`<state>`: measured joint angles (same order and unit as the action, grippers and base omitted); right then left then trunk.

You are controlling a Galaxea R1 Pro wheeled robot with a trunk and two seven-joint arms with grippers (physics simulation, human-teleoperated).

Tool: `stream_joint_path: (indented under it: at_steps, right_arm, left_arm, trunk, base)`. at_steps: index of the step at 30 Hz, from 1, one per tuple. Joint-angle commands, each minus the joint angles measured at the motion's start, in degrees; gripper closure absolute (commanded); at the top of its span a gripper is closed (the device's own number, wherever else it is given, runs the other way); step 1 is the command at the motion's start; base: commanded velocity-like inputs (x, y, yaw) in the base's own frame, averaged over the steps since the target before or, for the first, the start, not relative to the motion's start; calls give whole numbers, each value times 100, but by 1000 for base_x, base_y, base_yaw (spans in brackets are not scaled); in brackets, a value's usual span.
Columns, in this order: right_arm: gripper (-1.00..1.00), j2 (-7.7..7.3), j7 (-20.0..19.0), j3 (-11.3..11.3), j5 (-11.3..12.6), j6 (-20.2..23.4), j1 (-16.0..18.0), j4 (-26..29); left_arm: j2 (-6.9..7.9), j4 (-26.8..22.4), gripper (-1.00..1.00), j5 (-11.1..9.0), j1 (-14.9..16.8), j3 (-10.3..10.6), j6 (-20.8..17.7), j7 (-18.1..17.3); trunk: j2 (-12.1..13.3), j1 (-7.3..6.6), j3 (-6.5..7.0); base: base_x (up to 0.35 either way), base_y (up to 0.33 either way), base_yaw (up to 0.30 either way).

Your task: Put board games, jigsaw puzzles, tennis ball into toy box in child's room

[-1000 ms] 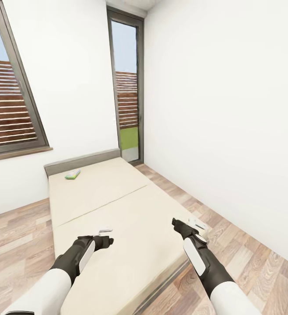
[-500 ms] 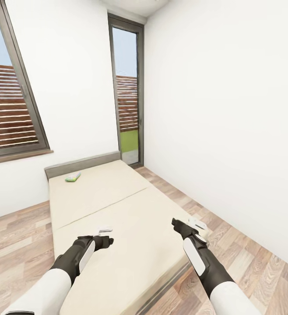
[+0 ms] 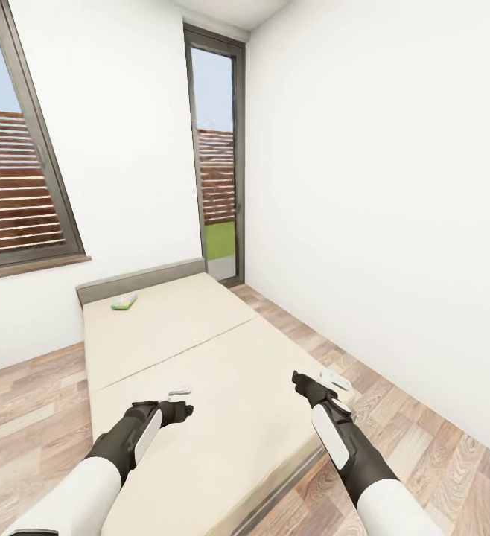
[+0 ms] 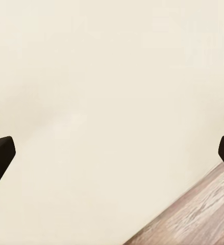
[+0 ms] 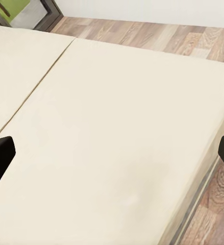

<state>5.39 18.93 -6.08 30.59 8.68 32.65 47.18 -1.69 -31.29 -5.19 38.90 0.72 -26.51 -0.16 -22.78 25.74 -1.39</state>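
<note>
Both my claws, left gripper (image 3: 179,409) and right gripper (image 3: 301,385), gape wide and empty over the bed (image 3: 200,357); one board game (image 3: 123,301) lies far ahead, uncollected.

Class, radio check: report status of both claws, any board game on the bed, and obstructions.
Left claw open, empty. Right claw open, empty. One board game lies near the far end of the bed. Nothing on the mattress between.

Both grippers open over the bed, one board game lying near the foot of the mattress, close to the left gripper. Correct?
Not quite. The board game lies at the far end of the bed, up by the grey headboard, well away from the left gripper. The head view shows it. The rest holds: both grippers, the right gripper too, hang open over the mattress.
</note>
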Motion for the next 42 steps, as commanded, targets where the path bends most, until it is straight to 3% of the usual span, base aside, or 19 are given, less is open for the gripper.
stream_joint_path:
  at_steps: [1, 42]
  right_arm:
    - [-100, -3, 43, -16, 35, 20, 5, 11]
    - [-100, -3, 42, -16, 40, 20, 3, 11]
  left_arm:
    - [2, -9, -100, -53, 4, 7, -32, 9]
    - [2, -9, -100, -53, 4, 7, -32, 7]
  trunk:
    - [-14, 4, -14]
    - [-14, 4, -14]
  base:
    - [0, 0, 0]
    - [0, 73, 0]
